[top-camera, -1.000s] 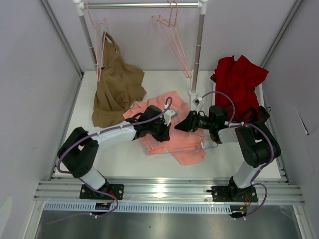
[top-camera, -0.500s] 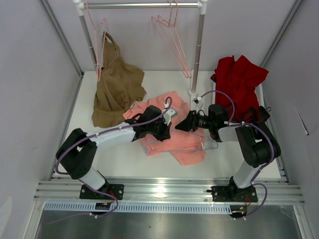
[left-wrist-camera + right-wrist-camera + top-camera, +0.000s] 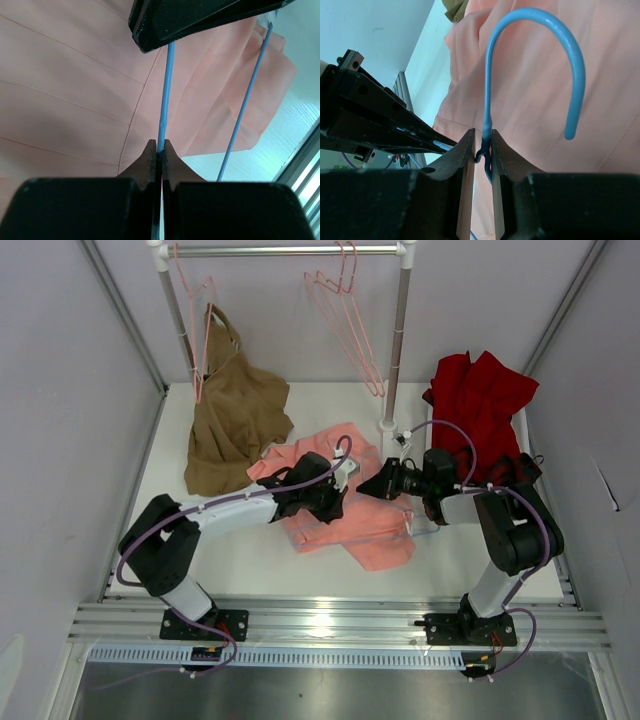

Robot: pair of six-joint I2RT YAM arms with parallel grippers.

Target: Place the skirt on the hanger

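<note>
The salmon-pink skirt (image 3: pixel 350 525) lies crumpled on the white table (image 3: pixel 240 555), between my two grippers. The light blue wire hanger (image 3: pixel 428 531) lies over it; most of its wire shows faintly in the top view. My left gripper (image 3: pixel 335 502) is shut on one straight wire of the hanger (image 3: pixel 166 85), just above the skirt (image 3: pixel 65 100). My right gripper (image 3: pixel 366 489) is shut on the twisted neck of the hanger below its hook (image 3: pixel 545 30), with the skirt (image 3: pixel 600 110) behind it. The two grippers almost touch, tip to tip.
A tan-brown garment (image 3: pixel 235 420) hangs from a pink hanger (image 3: pixel 200 320) at the back left. More pink hangers (image 3: pixel 345 310) hang on the rail (image 3: pixel 290 250). The rack pole (image 3: pixel 397 350) stands just behind the grippers. A dark red garment (image 3: pixel 480 400) lies at the back right.
Both grippers have barely moved, and the right one has closed on the hanger. The hanger wire that showed near the skirt's front left edge still shows.
</note>
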